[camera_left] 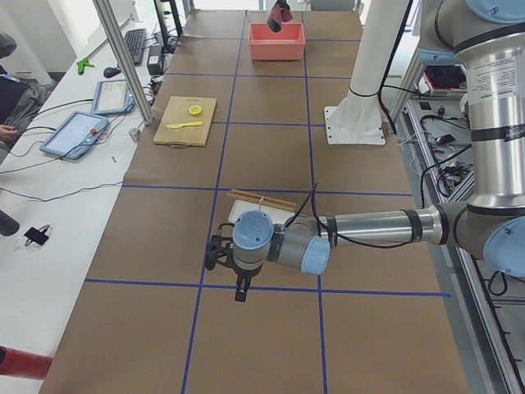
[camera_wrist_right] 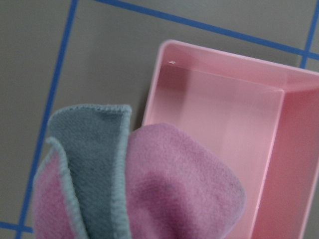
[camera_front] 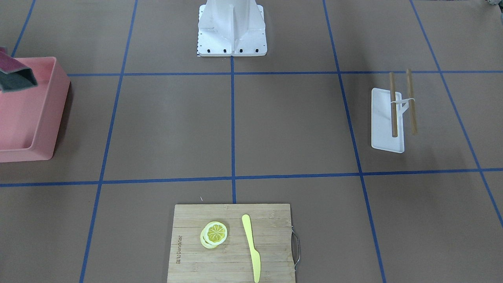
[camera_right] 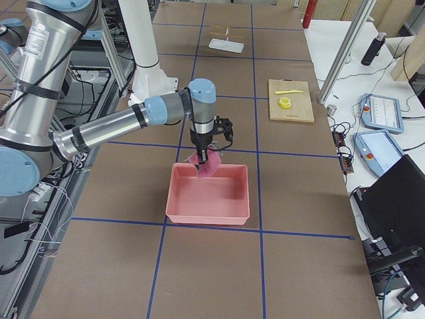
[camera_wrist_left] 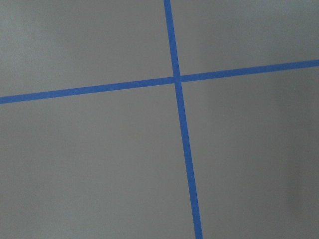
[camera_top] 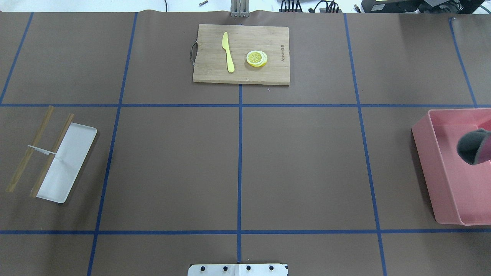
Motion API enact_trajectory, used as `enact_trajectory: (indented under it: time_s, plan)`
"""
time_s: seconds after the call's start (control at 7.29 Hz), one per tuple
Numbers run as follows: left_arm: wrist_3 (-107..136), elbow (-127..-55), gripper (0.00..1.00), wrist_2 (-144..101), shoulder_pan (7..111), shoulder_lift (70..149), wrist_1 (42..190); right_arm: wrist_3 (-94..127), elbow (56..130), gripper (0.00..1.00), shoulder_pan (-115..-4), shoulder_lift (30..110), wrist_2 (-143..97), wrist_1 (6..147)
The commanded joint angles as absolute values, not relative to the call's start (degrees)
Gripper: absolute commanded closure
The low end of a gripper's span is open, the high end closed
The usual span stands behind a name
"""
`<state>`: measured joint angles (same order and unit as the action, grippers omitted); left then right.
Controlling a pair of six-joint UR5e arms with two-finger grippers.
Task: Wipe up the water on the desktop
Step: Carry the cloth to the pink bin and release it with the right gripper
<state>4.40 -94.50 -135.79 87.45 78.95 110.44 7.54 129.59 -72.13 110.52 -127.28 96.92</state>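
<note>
The brown desktop (camera_top: 299,165) with its blue tape grid shows no water that I can make out. A pink and grey cloth (camera_wrist_right: 149,184) hangs in the air over a pink bin (camera_top: 441,184); it also shows in the overhead view (camera_top: 473,147) and the front view (camera_front: 15,74). My right gripper (camera_right: 203,154) holds the cloth (camera_right: 206,161) from above; its fingers show above it. My left gripper (camera_left: 239,294) hovers well above a tape crossing at the table's other end. I cannot tell whether it is open or shut.
A bamboo cutting board (camera_top: 207,73) at the far middle carries a yellow knife (camera_top: 228,51) and lemon slices (camera_top: 256,58). A white tray (camera_top: 65,168) with wooden chopsticks (camera_top: 28,153) lies on the left. The white robot base (camera_front: 232,27) stands at the near edge.
</note>
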Motion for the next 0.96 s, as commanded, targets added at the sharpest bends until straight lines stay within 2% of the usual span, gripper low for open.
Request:
enact_trajectory:
  time_s: [0.0, 0.41, 0.82]
  plan:
    - [4.48, -94.92, 0.01, -135.79, 87.36, 78.84, 110.48, 1.95, 122.82, 0.01, -75.06, 116.19, -127.62, 88.27]
    - [4.48, -94.92, 0.01, -135.79, 87.45, 78.93, 110.3, 1.4, 121.56, 0.0, -75.15, 115.76, -127.79, 87.1]
    - [4.48, -94.75, 0.01, -135.7, 87.36, 78.93, 110.21, 1.23, 118.84, 0.0, -82.59, 115.32, -127.88, 86.84]
